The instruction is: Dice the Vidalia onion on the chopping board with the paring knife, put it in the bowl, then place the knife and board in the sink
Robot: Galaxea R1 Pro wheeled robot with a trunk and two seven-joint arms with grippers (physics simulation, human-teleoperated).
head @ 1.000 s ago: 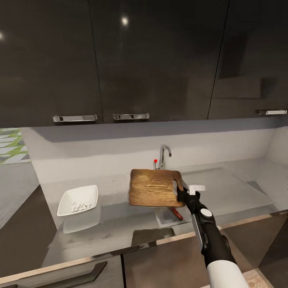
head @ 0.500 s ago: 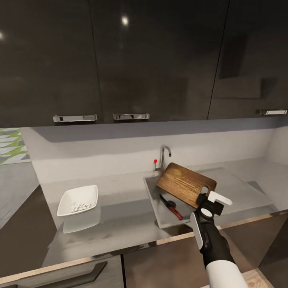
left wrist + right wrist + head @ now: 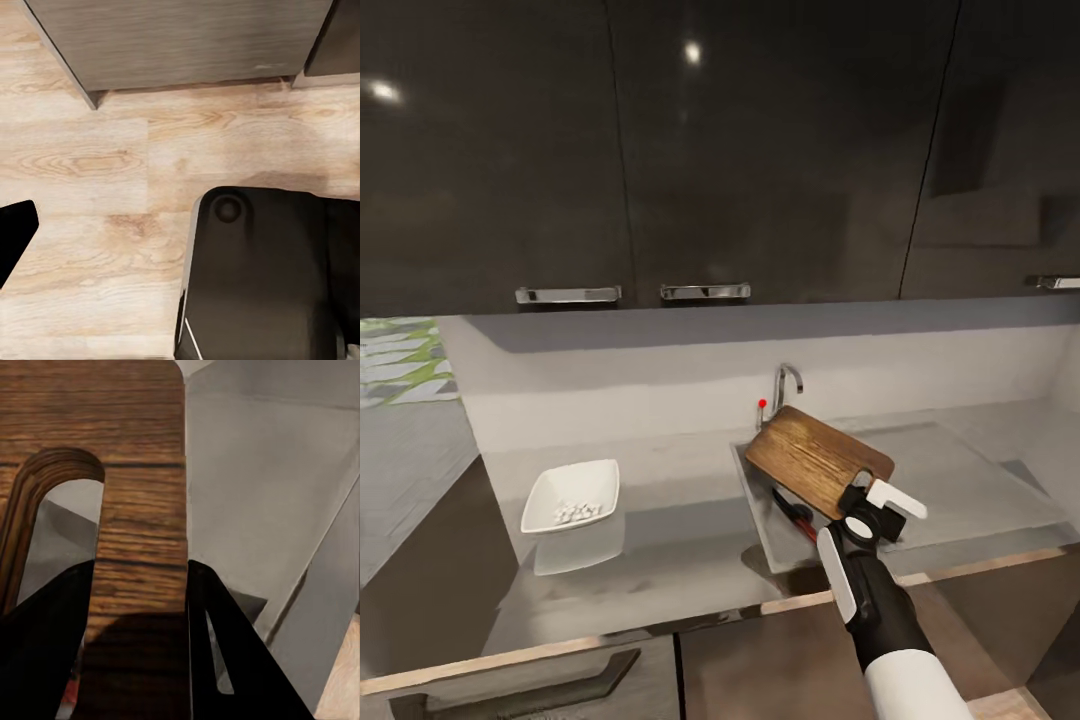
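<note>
The right hand (image 3: 865, 505) holds the chopping board (image 3: 815, 458) by its handle end, tilted over the sink (image 3: 760, 520); the far end of the board leans toward the tap (image 3: 788, 385) while the gripped end stays high above the basin's near edge. From the right wrist camera, the two dark fingers (image 3: 217, 645) sit on either side of the strip of wood beside the handle cut-out, closed on it.

Under the board, ahead of the hand, the paring knife (image 3: 796, 513) already lies on the basin floor, its red handle showing. Well away on the hand's left, the bowl (image 3: 572, 497) stands on the grey countertop (image 3: 680, 560) with pale diced onion (image 3: 576, 513) inside it.

Judging by this, only the board remains to be set down. The risk lies in the release: the board looks about as long as the basin and is held at an angle, so letting go now could leave it propped on the rim or the tap lever, or let it slide and land on the knife. A grip at one end also gives the board leverage to twist between the fingers as it is lowered.

The left wrist camera looks down at the wood-plank floor (image 3: 90, 187) and a dark part of the robot; whether the left hand is wide or narrow cannot be told.
</note>
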